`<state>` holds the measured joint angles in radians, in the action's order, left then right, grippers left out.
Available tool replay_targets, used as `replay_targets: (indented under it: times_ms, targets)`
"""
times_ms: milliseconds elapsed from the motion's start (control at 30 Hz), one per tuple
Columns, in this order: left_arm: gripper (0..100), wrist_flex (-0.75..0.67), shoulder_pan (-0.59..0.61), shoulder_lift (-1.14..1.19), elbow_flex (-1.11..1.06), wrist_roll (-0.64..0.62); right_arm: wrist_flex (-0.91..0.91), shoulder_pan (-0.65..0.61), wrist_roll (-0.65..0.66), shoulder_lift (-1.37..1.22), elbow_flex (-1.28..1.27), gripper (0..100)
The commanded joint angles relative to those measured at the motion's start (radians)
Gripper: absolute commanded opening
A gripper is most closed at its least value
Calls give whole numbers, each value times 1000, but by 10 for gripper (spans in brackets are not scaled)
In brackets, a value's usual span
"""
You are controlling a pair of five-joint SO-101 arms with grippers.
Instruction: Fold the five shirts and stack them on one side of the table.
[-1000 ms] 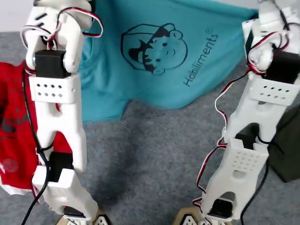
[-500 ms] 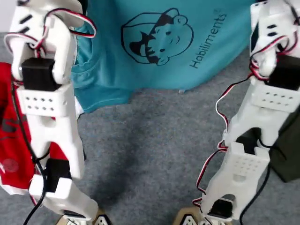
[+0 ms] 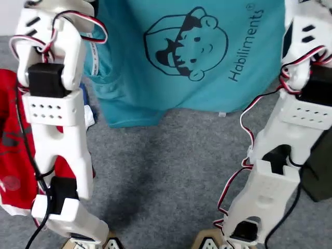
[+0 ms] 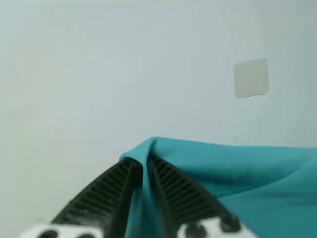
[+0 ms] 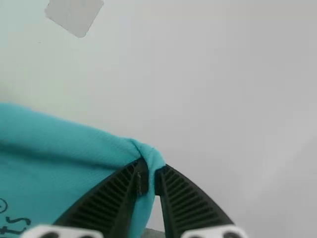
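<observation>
progress looks early: teal shirt [image 3: 207, 78] hangs spread out and unfolded, print facing the high camera, its lower hem near the table [image 3: 166, 171]. red shirt [image 3: 13, 155] lies rumpled at one edge beside an arm, and a dark cloth [image 3: 316, 176] sits at the opposite edge; whether either is folded i cannot tell, so i judge most of the folding and all the stacking is left. left gripper [image 4: 143, 171] is clamped tight on one top corner of the teal shirt, and right gripper [image 5: 147, 178] pinches the other corner, so the shirt stretches between them and hangs below.
</observation>
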<state>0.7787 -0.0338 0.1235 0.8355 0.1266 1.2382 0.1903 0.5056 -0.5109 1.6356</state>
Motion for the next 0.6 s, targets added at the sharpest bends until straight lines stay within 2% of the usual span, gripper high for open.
replay_targets:
  times_ms: [0,167,367,433,567]
  targets:
    - [2,-94,6,-32,-21,9,-64,31,12,1,38,10]
    - [2,-144,3,-34,4,11,-84,31,14,1,46,10]
    - [2,-118,-2,-46,45,11,-65,33,14,28,41,10]
    - [2,-43,-2,-46,67,9,-28,31,21,39,40,10]
    - [2,206,-8,-46,127,8,133,24,86,51,44,10]
